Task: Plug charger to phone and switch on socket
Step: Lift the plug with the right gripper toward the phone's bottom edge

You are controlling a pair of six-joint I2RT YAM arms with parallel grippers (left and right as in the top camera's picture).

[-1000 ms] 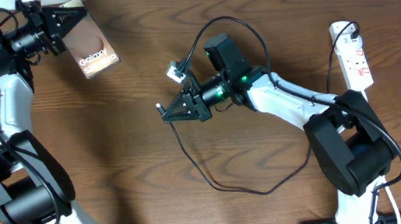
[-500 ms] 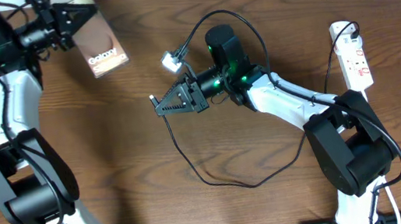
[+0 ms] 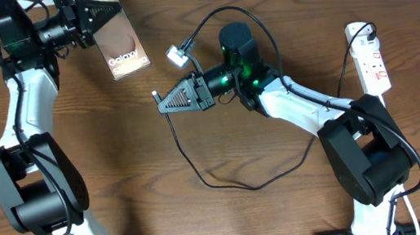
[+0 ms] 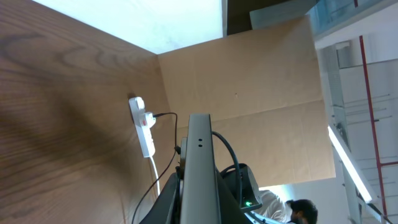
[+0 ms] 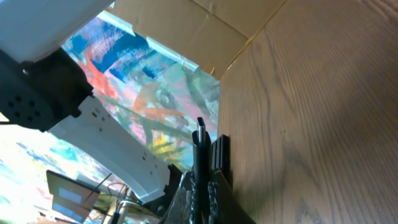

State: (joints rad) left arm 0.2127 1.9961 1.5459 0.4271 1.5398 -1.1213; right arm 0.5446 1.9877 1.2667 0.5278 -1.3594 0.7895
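Brown wood-grain table (image 3: 116, 155) fills the overhead view, with 2 white-and-black arms reaching in from the near edge.

The left gripper (image 3: 97, 18) is at the far-left corner, its fingers clamped on one edge of the phone (image 3: 124, 45). The phone's brownish screen with its white "Galaxy" text faces up at a slant. In the left wrist view the phone (image 4: 200, 168) shows edge-on as a grey slab between the fingers.

The socket (image 3: 370, 58) lies at the far right of the table, well apart from both grippers, with a black lead plugged into its far end.

The right gripper (image 3: 164, 104) is near mid-table, pointing left toward the phone. Its fingers are pinched tight on the charger (image 3: 228, 185), whose slack loops over the wood. The plug tip (image 5: 200, 132) pokes out just past the fingertips.
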